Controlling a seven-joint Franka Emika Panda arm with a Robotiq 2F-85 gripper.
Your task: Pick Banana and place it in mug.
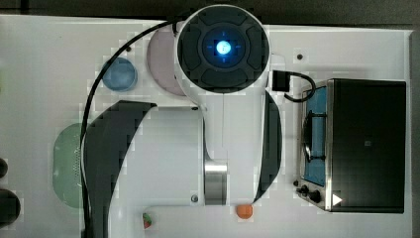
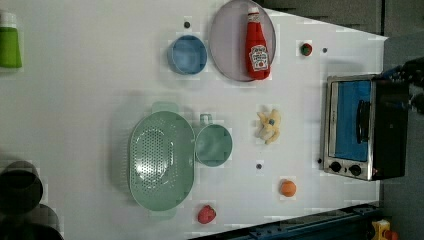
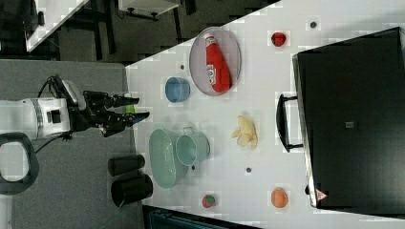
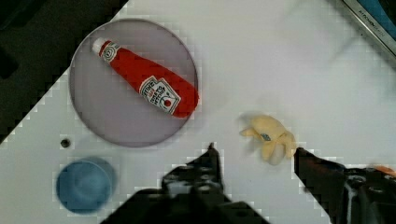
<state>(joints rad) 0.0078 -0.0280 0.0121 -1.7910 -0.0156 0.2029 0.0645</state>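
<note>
So the banana (image 2: 269,126) is just lying on the white table (image 2: 90,100), a small yellow bunch with a little sticker on it, not touching anything. In the left view it sits between the mug (image 2: 214,145) on the left view's left and the toaster oven (image 2: 362,127) on the left view's right, with bare table on both sides. The mug is that pale mint-green one with the stubby handle, upright and with nothing inside, and it's pressed right up against the bigger perforated green colander (image 2: 161,161).

The gripper (image 4: 256,151) hangs well above the table with its fingers spread apart and nothing between them. In the wrist view the banana shows in the gap between the two dark fingertips (image 4: 211,156), but there's no contact. In the right view the gripper (image 3: 136,109) appears at the table edge, but only because it's raised so high.

Other stuff: a ketchup bottle (image 2: 258,46) lying on a greyish round plate (image 2: 225,40), with a blue bowl (image 2: 187,54) just beside the plate. There's an orange fruit (image 2: 287,188) near the oven's knobs, a red strawberry-looking thing (image 2: 206,214) by the colander's end, and another small red-and-green item (image 2: 306,48) beyond the plate. In the top view the arm's big white body (image 1: 223,99) covers most of the middle of the table.
</note>
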